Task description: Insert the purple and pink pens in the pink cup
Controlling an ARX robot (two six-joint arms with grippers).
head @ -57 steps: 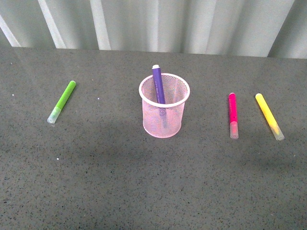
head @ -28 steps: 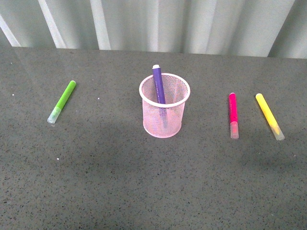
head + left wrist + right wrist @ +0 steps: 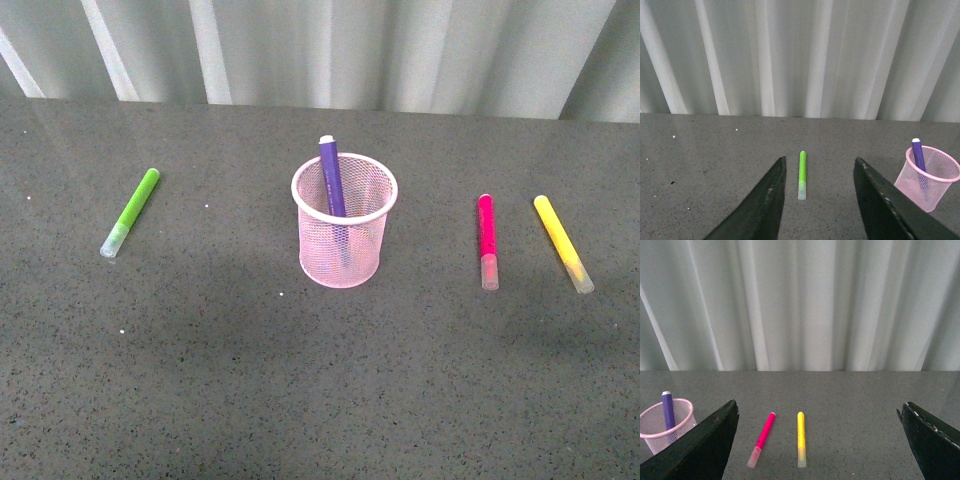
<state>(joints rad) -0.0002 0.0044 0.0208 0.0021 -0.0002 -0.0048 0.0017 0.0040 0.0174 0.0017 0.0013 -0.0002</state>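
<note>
The pink cup (image 3: 343, 240) stands upright mid-table, and the purple pen (image 3: 330, 180) leans inside it with its end above the rim. To the cup's right the pink pen (image 3: 487, 240) lies flat on the table, clear cap toward me. Neither arm shows in the front view. My left gripper (image 3: 820, 160) is open and empty above the table, with the cup (image 3: 930, 182) and purple pen (image 3: 918, 155) off to one side. My right gripper (image 3: 819, 405) is wide open and empty, well back from the pink pen (image 3: 764, 437). The cup (image 3: 660, 437) sits at that view's edge.
A lime-green marker (image 3: 130, 212) lies left of the cup and appears between the left fingers (image 3: 802, 175). A yellow marker (image 3: 562, 242) lies just right of the pink pen, and beside it in the right wrist view (image 3: 801, 437). A pale corrugated wall runs behind the dark speckled table (image 3: 300, 380).
</note>
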